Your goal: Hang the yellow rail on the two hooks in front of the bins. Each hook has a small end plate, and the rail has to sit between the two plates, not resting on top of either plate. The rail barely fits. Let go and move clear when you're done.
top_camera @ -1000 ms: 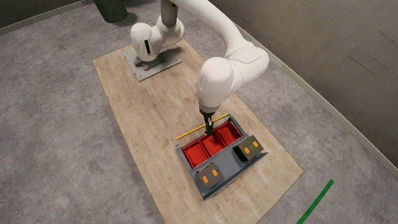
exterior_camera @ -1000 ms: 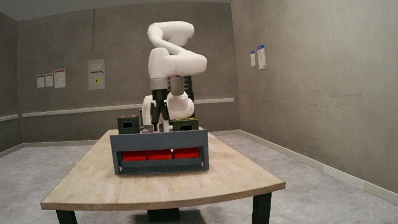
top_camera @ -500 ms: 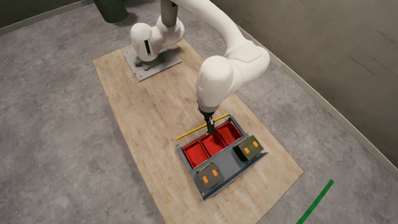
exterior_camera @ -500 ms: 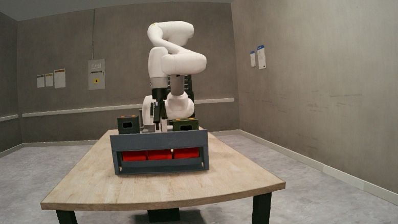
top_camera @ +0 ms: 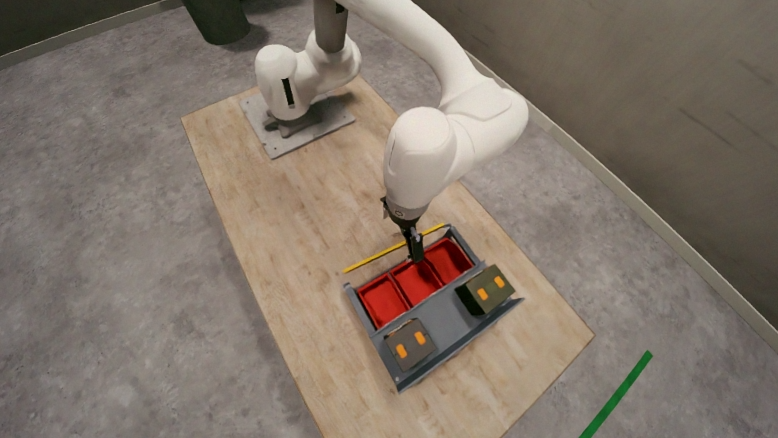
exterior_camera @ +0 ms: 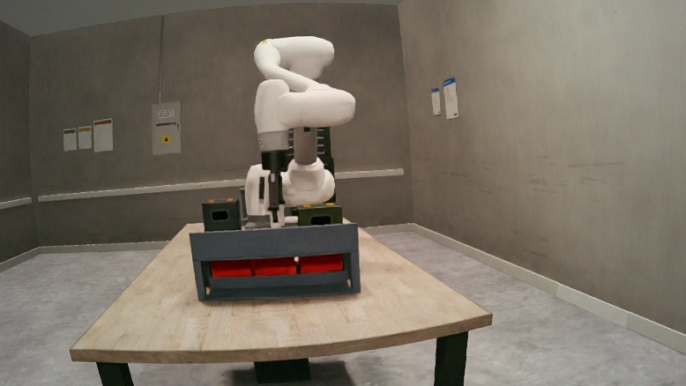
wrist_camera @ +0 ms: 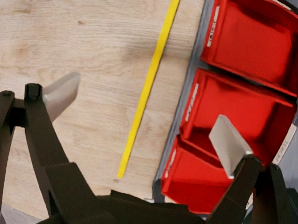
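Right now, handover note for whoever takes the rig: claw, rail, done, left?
Claw: wide open, empty, hovering above the rail and the red bins.
Yellow rail: lying flat on the wooden table, beside the front of the gray bin rack, not gripped. The hooks cannot be made out clearly in any view.
Done: approach only.
Left: grasp the rail, lift it, seat it between the two end plates; tight fit.

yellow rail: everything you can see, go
The yellow rail is a thin, straight, plain bar of uniform colour. It lies flat on the wooden table, just in front of the three red bins, roughly parallel to their row. It is not on any hook. The gripper hovers above it, jaws wide open, apart from it.
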Available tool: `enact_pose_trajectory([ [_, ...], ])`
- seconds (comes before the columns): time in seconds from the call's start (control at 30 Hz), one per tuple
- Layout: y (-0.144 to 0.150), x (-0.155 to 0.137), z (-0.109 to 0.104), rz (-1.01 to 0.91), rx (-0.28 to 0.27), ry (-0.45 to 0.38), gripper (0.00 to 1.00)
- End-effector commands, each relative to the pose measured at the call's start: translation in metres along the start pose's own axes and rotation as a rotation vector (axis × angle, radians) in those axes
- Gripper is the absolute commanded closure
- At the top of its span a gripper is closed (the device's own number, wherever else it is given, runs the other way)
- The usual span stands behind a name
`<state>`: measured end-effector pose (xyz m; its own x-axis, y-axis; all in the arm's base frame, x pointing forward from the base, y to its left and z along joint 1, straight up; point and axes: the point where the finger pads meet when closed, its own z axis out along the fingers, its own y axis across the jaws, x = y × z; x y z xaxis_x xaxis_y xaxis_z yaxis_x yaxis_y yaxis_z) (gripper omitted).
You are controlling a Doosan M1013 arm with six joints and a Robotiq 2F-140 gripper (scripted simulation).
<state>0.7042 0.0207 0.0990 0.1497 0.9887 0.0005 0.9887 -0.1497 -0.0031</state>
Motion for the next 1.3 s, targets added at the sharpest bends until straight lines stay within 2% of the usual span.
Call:
enact_pose_trajectory([
  [0.0, -0.0003, -0.0002, -0.0014, 0.000, 0.000, 0.000, 0.00],
  [0.47, -0.0005, -0.0003, -0.0023, 0.000, 0.000, 0.000, 0.00],
  [0.5, -0.0005, -0.0003, -0.0023, 0.000, 0.000, 0.000, 0.63],
  [1.27, -0.0005, -0.0003, -0.0023, 0.000, 0.000, 0.000, 0.63],
])
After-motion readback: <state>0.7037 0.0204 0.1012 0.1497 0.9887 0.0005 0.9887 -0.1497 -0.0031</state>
